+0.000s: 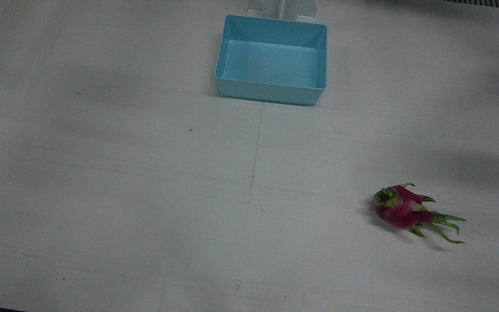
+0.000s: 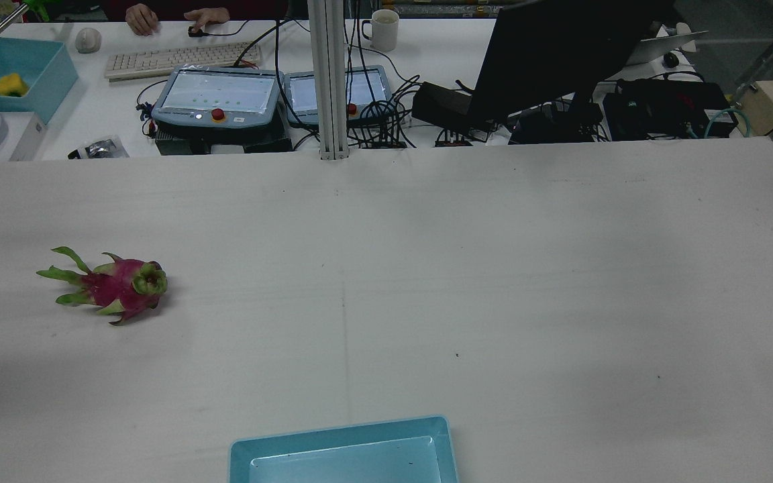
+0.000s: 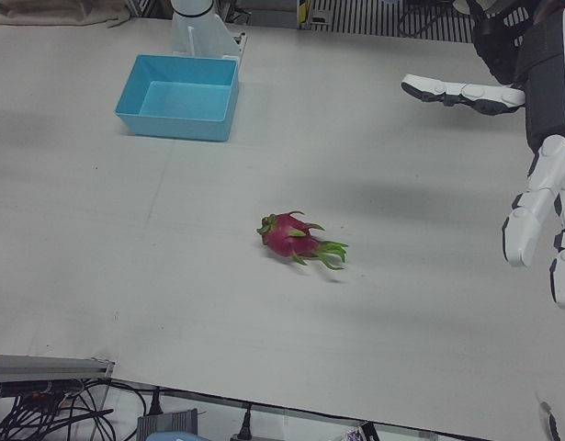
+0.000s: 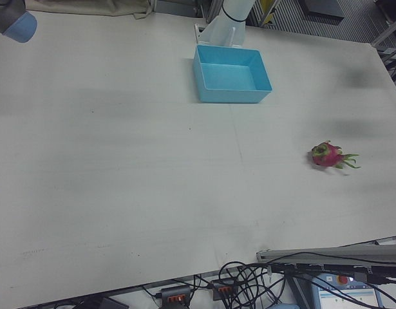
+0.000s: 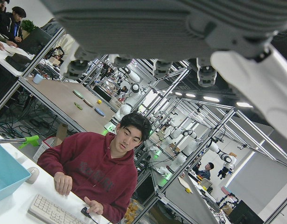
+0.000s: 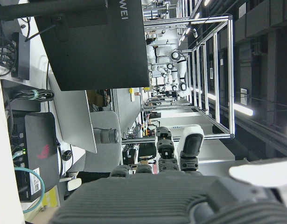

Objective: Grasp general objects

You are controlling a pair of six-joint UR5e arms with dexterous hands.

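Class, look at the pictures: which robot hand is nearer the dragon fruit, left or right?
Left. The left robot hand hangs open above the table on the dragon fruit's side. The right robot hand shows only in its own camera, away from the fruit.

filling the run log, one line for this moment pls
phase: pre-grasp | dragon fruit: on table, untouched | bin: empty | left hand: open, raised | right hand: open

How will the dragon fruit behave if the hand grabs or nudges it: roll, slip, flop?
The dragon fruit lies on its side on the bare table, and its body looks rounded, so a nudge would probably roll or pivot it. The thin green tips trailing from one end look bendable, so they are likely poor to grip. The left hand hangs open above, so gripping the body seems safest.
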